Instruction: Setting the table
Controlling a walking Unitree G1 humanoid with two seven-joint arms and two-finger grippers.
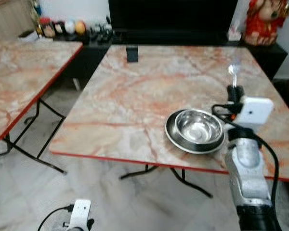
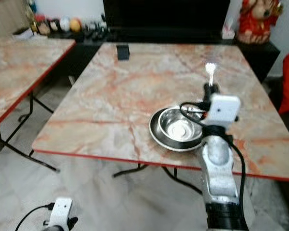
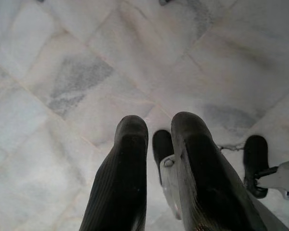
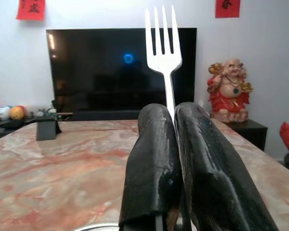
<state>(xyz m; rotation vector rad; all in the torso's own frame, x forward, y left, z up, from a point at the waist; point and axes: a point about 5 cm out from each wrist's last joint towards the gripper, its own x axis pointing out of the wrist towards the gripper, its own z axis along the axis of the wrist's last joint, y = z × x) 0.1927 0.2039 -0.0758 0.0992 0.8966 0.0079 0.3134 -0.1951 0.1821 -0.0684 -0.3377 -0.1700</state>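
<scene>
Pale marble floor (image 3: 77,82) lies under the left gripper (image 3: 159,159), which hangs low beside the robot, its two black fingers (image 3: 127,173) a narrow gap apart with nothing between them. Further right, the marbled surface (image 1: 135,91) with a red edge carries a steel bowl (image 1: 198,127) set in a steel plate (image 1: 173,137), just left of the right gripper (image 4: 173,144). That gripper's fingers (image 4: 151,163) are pressed onto the handle of a white fork (image 4: 163,38), whose tines stand beyond the fingertips, toward a dark television (image 4: 96,67).
</scene>
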